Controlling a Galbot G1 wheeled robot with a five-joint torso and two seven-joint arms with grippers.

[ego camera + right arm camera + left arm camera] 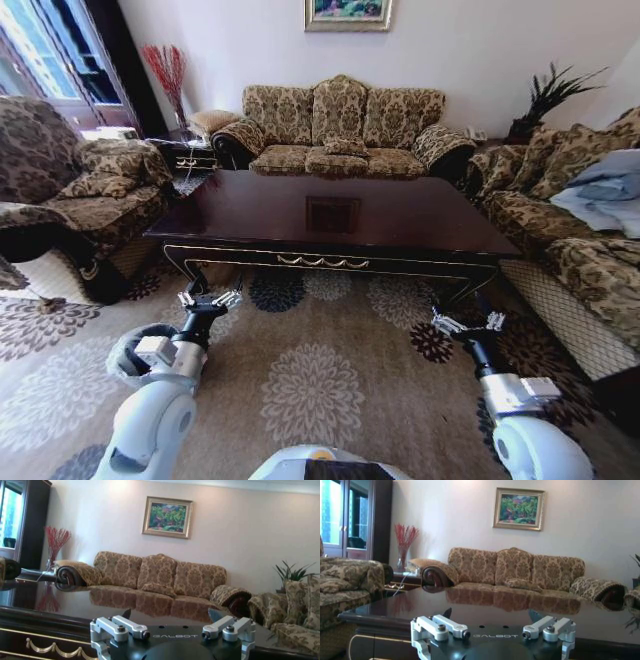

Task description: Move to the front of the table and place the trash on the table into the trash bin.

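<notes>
Dark glossy table [400, 215], gold-trimmed apron; brown damask sofa [340, 125].

I am looking into a home living room. A long dark table [330, 215] sits at 12 o'clock on a flowery carpet [310, 390]. Behind it is a patterned sofa [340, 130] with a framed painting [348, 13] on the wall above. More soft seats stand at 9 [80, 190] and 3 o'clock [560, 220].

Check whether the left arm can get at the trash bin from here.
Probably yes: the trash bin stands on the carpet right beside the left arm, behind and below the open left tool, with nothing seen between them.
</notes>
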